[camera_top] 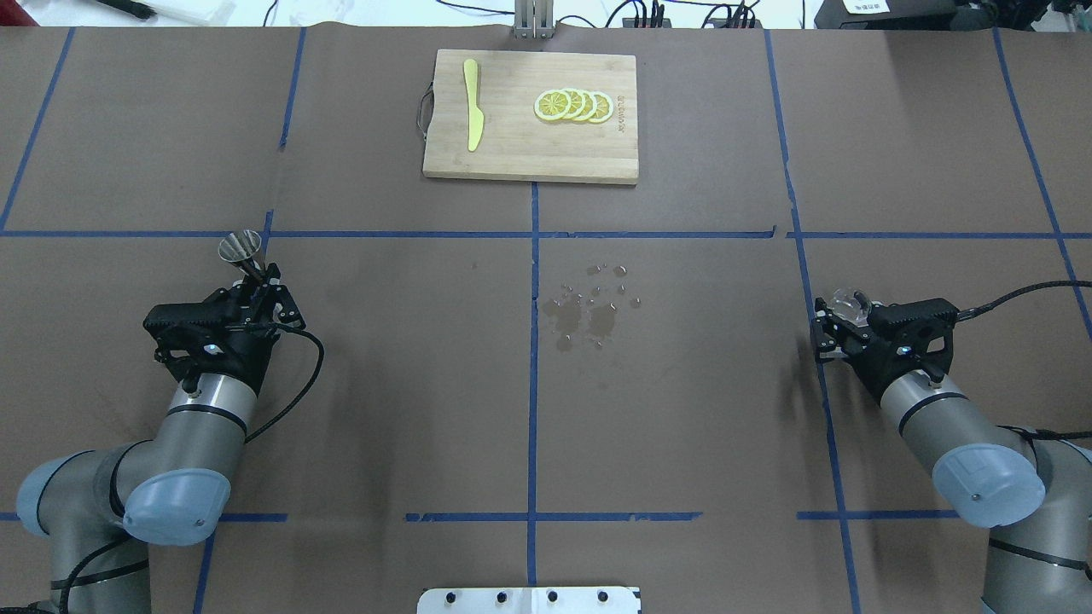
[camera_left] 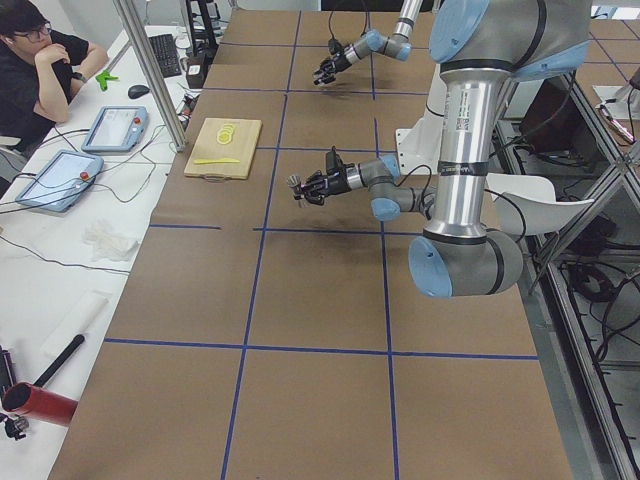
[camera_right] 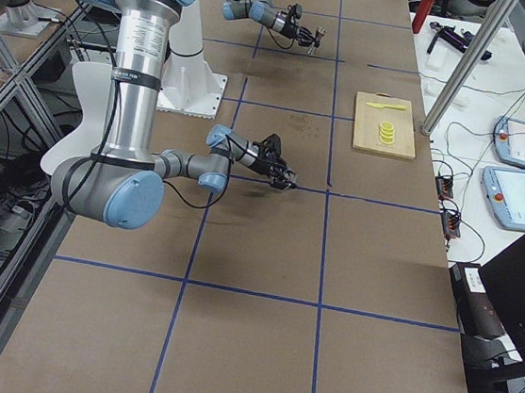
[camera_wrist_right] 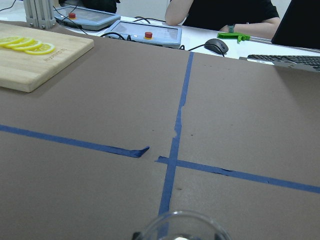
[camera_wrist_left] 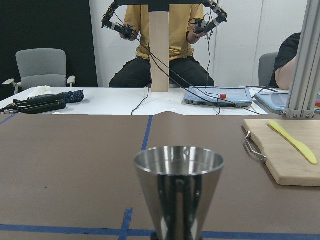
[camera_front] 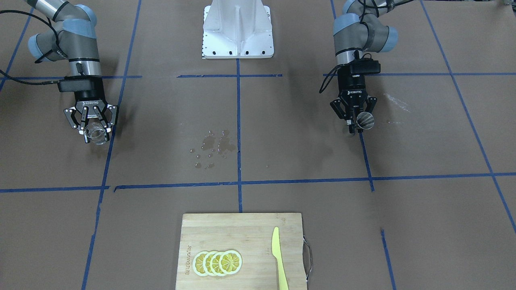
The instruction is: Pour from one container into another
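The left gripper [camera_top: 260,280] pinches the jigger [camera_wrist_left: 178,180] low down, at about the waist. The jigger stands upright with its long axis vertical and its open mouth up. The upper cone rises clear of the fingers, and in the left wrist view the round rim sits level. Its foot is out of that view, but the jigger is held clear of the worktop [camera_top: 384,384]. It is in the robot's left half, beside a crossing of blue tape lines [camera_top: 529,234].

The right gripper [camera_front: 96,136] is closed around the cup [camera_top: 849,304], one finger on each side of the glass. The cup's mouth faces up, and in the right wrist view only an arc of its clear rim shows at the bottom edge. It is far over in the right half, next to another tape line. Whether it holds liquid cannot be made out.

The two vessels are well apart, at about the same depth over the worktop. Between them, near the centre line, lies a wet patch [camera_top: 589,309] with scattered drops.

On the operators' side of that patch sits a cutting board [camera_top: 529,158]. On it are a row of overlapping lemon slices [camera_top: 573,105] and a yellow knife [camera_top: 472,115] lying near the handle end.

A white base plate [camera_front: 238,32] stands on the robot's side. Seated people show behind the worktop in both wrist views.
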